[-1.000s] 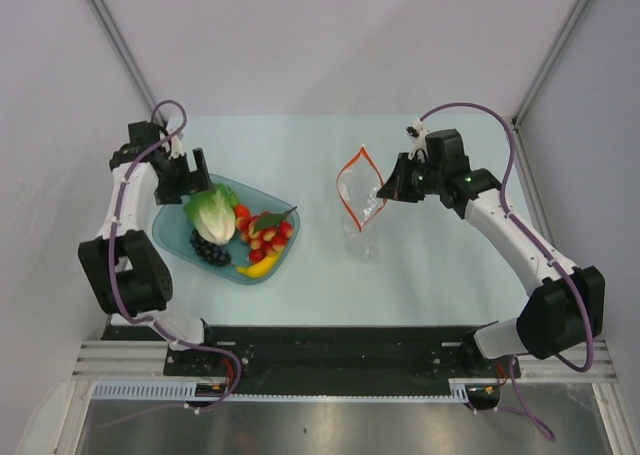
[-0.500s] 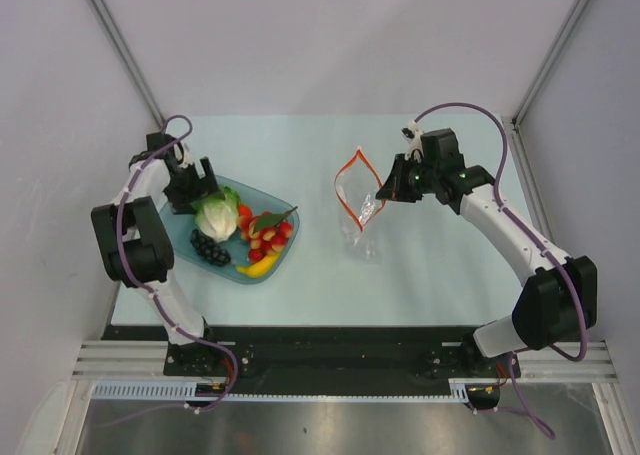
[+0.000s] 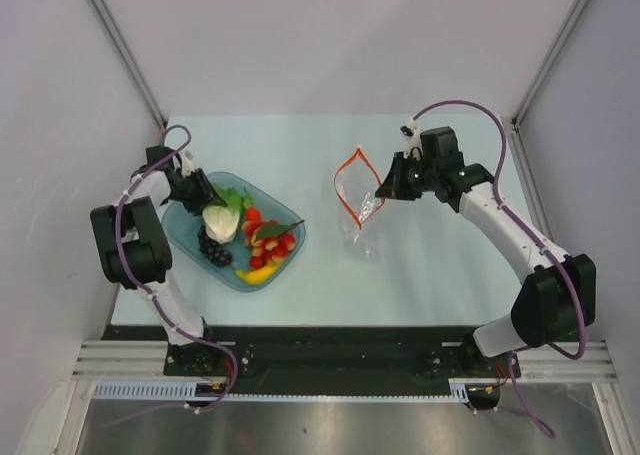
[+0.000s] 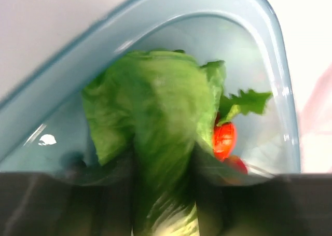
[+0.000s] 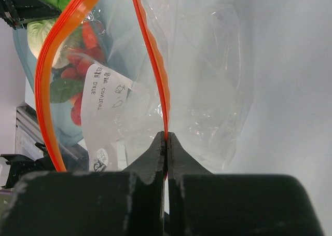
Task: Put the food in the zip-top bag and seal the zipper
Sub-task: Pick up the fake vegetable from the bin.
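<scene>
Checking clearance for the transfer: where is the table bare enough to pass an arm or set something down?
Bare table lies between the teal bowl and the zip-top bag, and along the near edge. Crowded: the bowl, full of food, left gripper inside.

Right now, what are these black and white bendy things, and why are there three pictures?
They are two robot arms with pinching fingers. The big picture looks down from above; the other two come from small cameras on each wrist. On the pale table sits a teal bowl of toy food: cabbage, grapes, red berries, a banana. The left gripper reaches into the bowl at the cabbage; its picture is blurry, so I cannot tell if it is squeezing. The right gripper pinches the orange zipper of the clear zip-top bag, whose mouth gapes open.
</scene>
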`<state>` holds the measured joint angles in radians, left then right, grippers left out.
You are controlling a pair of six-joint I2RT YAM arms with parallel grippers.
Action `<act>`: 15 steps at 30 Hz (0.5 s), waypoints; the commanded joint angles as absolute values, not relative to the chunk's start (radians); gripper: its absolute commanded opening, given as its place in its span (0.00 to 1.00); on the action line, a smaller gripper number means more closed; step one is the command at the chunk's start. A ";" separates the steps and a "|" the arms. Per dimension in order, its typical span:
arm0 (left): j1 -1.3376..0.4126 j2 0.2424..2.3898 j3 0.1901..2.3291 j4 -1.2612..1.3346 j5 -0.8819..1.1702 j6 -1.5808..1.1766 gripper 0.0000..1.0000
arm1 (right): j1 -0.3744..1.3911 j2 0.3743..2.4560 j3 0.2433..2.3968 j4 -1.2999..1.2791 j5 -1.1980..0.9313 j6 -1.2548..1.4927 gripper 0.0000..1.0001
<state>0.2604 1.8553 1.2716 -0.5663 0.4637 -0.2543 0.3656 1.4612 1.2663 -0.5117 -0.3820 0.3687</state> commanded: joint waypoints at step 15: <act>0.144 1.297 1.246 -0.094 0.834 -0.296 0.00 | 0.367 1.457 1.296 -0.459 -0.581 0.353 0.00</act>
<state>0.2184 1.4559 1.2877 -0.4591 0.6159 -0.2394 0.3653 1.4628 1.2667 -0.5014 -0.4679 0.3618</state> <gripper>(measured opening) 0.071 0.011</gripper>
